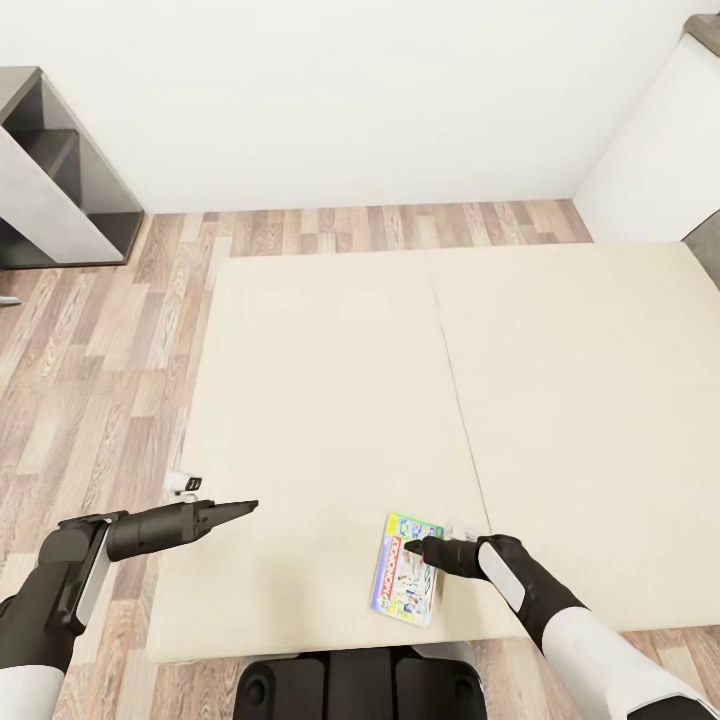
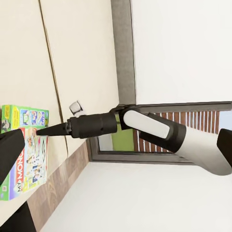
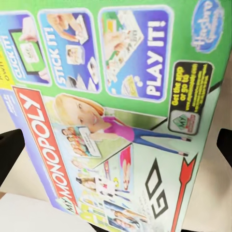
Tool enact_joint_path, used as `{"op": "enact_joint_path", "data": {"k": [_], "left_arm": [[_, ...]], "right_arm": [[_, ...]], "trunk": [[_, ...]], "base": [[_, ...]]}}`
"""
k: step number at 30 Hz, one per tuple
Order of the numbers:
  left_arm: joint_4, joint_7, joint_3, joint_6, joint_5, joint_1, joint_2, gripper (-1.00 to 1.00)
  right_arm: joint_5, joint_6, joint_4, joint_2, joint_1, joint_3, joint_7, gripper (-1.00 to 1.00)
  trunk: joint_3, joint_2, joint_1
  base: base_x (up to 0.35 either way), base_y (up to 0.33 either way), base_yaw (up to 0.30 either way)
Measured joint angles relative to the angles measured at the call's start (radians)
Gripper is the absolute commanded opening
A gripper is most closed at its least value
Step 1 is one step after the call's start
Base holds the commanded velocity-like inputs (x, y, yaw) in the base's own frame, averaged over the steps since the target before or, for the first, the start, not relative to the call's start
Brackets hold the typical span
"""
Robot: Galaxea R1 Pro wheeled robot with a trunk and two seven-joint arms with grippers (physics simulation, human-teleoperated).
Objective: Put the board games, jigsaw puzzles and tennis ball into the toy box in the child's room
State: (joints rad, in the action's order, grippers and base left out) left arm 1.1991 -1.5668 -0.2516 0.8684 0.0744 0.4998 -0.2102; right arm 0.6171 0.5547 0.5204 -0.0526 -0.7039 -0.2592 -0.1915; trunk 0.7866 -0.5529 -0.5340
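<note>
Green-and-red printed Monopoly board game box (image 1: 407, 582) lies flat near the beige bed's (image 1: 330, 400) foot edge, long axis running away from us; our right tool (image 1: 424, 548) hovers spread directly over it.

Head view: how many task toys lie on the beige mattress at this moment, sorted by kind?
Board games: 1, the flat green-and-purple cardboard Monopoly box near the mattress's front edge, with the right gripper over it.
Jigsaw puzzles: 0
Tennis balls: 0
Total: 1
A small white thing pokes out past the box's far corner; too hidden to classify.
</note>
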Motion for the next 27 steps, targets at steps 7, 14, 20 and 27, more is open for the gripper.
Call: {"op": "enact_joint_path", "data": {"k": [7,14,20,27], "left_arm": [[0.0,0.0,0.0,0.0,-0.001,0.0,0.0,1.0],[0.0,0.0,0.0,-0.001,-0.002,0.0,0.0,1.0],[-0.001,0.0,0.0,-0.001,-0.002,0.0,0.0,1.0],[-0.001,0.0,0.0,-0.002,-0.002,0.0,0.0,1.0]], "right_arm": [[0.0,-0.007,0.0,0.0,0.002,0.0,0.0,1.0],[0.0,-0.008,0.0,0.0,0.002,0.0,0.0,1.0],[-0.001,-0.018,0.0,0.0,0.003,0.0,-0.001,1.0],[-0.001,-0.044,0.0,0.0,0.003,0.0,-0.002,1.0]], "trunk": [[0.0,0.0,0.0],[0.0,0.0,0.0],[0.0,0.0,0.0],[0.005,0.0,0.0]], "base": [[0.0,0.0,0.0],[0.0,0.0,0.0],[0.0,0.0,0.0],[0.0,0.0,0.0]]}}
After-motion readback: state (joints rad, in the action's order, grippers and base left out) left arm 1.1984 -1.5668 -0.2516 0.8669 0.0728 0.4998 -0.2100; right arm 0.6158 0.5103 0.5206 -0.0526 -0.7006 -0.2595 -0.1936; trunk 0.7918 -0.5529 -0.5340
